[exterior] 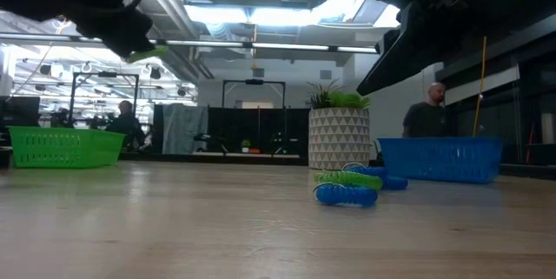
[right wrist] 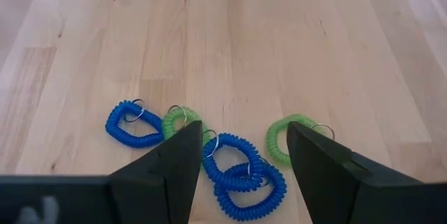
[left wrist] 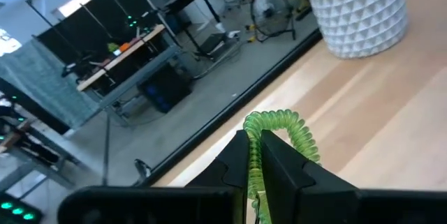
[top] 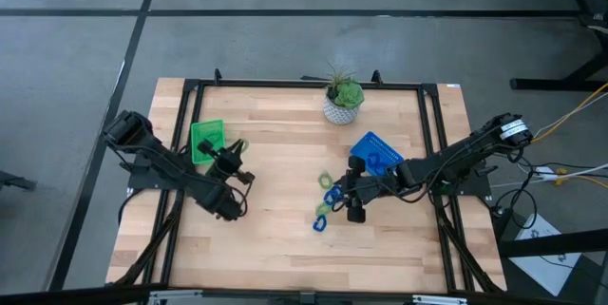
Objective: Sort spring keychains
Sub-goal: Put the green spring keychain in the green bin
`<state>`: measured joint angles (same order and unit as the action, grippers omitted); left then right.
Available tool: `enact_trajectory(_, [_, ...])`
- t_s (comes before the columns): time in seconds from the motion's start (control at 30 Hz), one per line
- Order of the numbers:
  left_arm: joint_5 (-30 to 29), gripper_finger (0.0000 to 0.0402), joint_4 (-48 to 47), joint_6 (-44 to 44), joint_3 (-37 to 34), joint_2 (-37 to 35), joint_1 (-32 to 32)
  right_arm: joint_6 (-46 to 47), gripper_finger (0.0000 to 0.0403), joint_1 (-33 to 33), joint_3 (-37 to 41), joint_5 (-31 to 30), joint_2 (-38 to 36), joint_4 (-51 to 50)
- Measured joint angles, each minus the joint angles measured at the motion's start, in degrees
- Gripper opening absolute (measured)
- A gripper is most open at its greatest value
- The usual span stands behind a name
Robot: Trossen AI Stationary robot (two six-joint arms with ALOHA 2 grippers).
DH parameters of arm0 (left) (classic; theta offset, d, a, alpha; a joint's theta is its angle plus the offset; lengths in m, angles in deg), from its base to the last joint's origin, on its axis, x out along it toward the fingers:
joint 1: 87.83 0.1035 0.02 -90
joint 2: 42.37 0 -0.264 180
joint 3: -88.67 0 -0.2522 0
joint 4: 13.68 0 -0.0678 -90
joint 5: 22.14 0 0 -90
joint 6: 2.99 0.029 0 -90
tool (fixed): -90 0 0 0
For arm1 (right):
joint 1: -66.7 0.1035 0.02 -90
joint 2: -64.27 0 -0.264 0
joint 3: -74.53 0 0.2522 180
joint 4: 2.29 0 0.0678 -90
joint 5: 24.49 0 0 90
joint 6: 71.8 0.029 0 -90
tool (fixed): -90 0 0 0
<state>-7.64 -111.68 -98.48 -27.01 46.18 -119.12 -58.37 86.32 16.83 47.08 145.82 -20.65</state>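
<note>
Spring keychains (right wrist: pixel 230 165) lie loose in a small cluster just right of centre in the high view, blue and light green loops touching or overlapping, with the blue tray (top: pixel 378 151) close above them in that frame. Our right gripper (right wrist: pixel 237 158) hangs over this cluster with its jaws half open and nothing between them. In its wrist view two blue coils overlap between the fingers, a green loop (right wrist: pixel 183 121) peeks past one finger and another green loop (right wrist: pixel 288 139) sits beside the other.

Our left gripper (left wrist: pixel 255 158) is at the left of the high view, beside the green tray (top: pixel 205 141), jaws pinched narrow on one green keychain (left wrist: pixel 283 130) that sticks out past the fingertips.

For the left, we judge the best move is to carry the green coil fully over the green tray before letting go, low enough that it does not bounce out. For the right, we should pick one blue coil only: the overlapping pair could come up together, or snag by the metal rings, so closing on an outer edge looks safer.
</note>
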Motion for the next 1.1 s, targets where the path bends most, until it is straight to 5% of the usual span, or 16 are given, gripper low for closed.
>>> enact_trajectory(0.47, [-1.04, 0.0020, -1.37, -8.82, -8.40, 0.02, 2.20, -1.78, 0.0209, 0.00, 0.00, -0.13, 0.00, 0.02])
enact_trajectory(0.77, [8.87, 0.0020, -5.85, -17.06, -10.85, 0.02, 3.43, -3.17, 0.0209, -0.02, 0.00, -4.04, 0.00, 0.00])
enact_trajectory(1.1, [27.25, 0.0020, -5.78, -13.69, -10.93, -3.68, 4.95, -3.26, 0.0209, -0.02, 0.00, -4.07, 0.00, 0.03])
